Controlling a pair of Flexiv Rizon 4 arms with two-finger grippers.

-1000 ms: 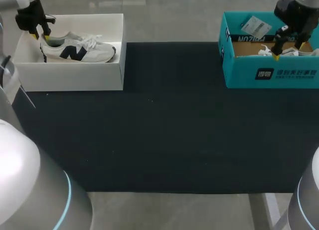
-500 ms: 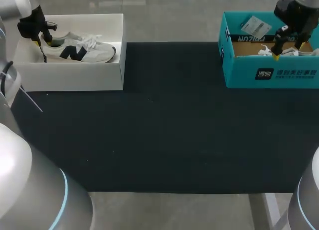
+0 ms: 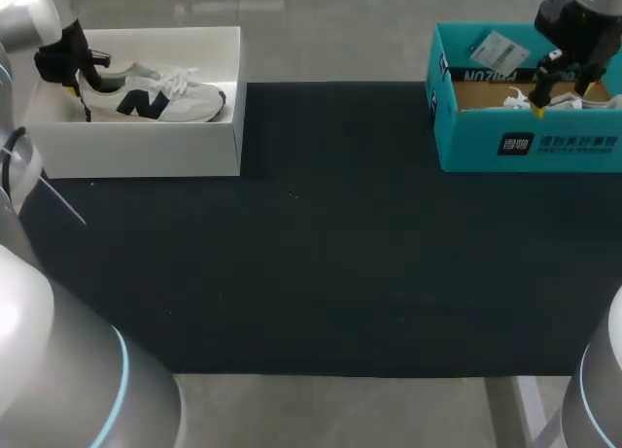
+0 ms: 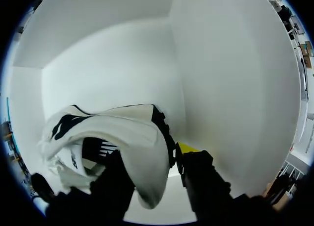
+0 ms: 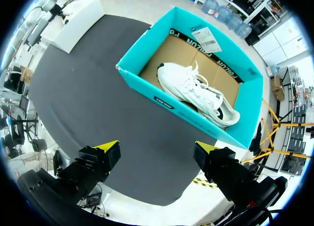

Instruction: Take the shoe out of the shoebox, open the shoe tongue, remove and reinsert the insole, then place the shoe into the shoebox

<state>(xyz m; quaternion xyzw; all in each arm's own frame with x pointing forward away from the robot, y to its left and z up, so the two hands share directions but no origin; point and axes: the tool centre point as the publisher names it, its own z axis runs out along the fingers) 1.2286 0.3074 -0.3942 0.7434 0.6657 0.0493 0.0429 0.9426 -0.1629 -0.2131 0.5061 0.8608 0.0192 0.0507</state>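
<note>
One shoe [image 3: 151,93] lies in the white shoebox [image 3: 146,152]; my left gripper [image 3: 81,84] has dropped onto its heel, whether gripping I cannot tell, so lift-out looks near. My right gripper [image 3: 564,98] hangs open, far from that box.

White cardboard shoebox [image 3: 146,147]: smooth, matt board, the walls and floor plain white alike. Cream cloth sneaker with a dark side mark [image 3: 155,96]: soft, matt upper with cloth laces. From the left wrist its heel shows smooth pale fabric edged in black trim. Black tabletop mat [image 3: 321,234]: dull and finely textured. Teal cardboard shoebox [image 3: 525,147]: smooth printed outer faces with a faint satin look, raw brown board inside. White paper label [image 3: 499,50] on its flap: flat and matt. White sneaker in the teal box [image 5: 196,91]: matt upper, white laces. Right gripper [image 5: 156,150]: matt black body, jaws tipped in bright yellow. Silver-grey arm casing [image 3: 49,361]: smooth, semi-glossy.
</note>
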